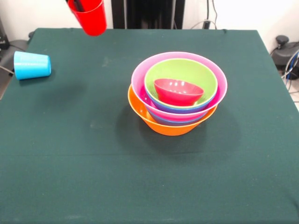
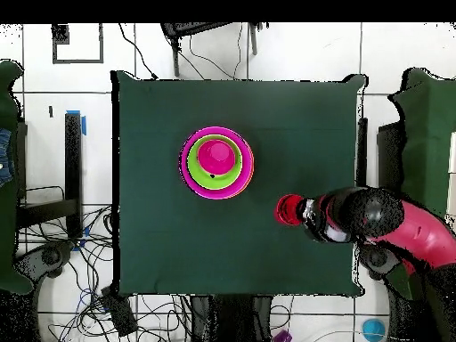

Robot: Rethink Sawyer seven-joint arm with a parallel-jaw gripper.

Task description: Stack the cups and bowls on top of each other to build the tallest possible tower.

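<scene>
The tower (image 1: 177, 93) stands mid-table: the orange bowl (image 1: 163, 126) is the base, with a blue rim, the pink bowl (image 1: 138, 77), a purple rim (image 1: 187, 110) and the lime green bowl (image 1: 187, 70) nested in it. The small red bowl (image 1: 178, 91) lies tilted on top. The tower also shows in the overhead view (image 2: 216, 160). My gripper (image 1: 79, 3) is shut on the red cup (image 1: 91, 19), held upright above the table's far left, apart from the tower; it shows overhead too (image 2: 288, 210). The light blue cup (image 1: 32, 65) lies on its side at the left edge. The green cup is out of view.
The dark green table (image 1: 149, 177) has its edges close to the blue cup on the left. My arm (image 2: 392, 223) reaches in over the table's right edge in the overhead view. Cables and stands (image 2: 80, 267) lie on the floor around the table.
</scene>
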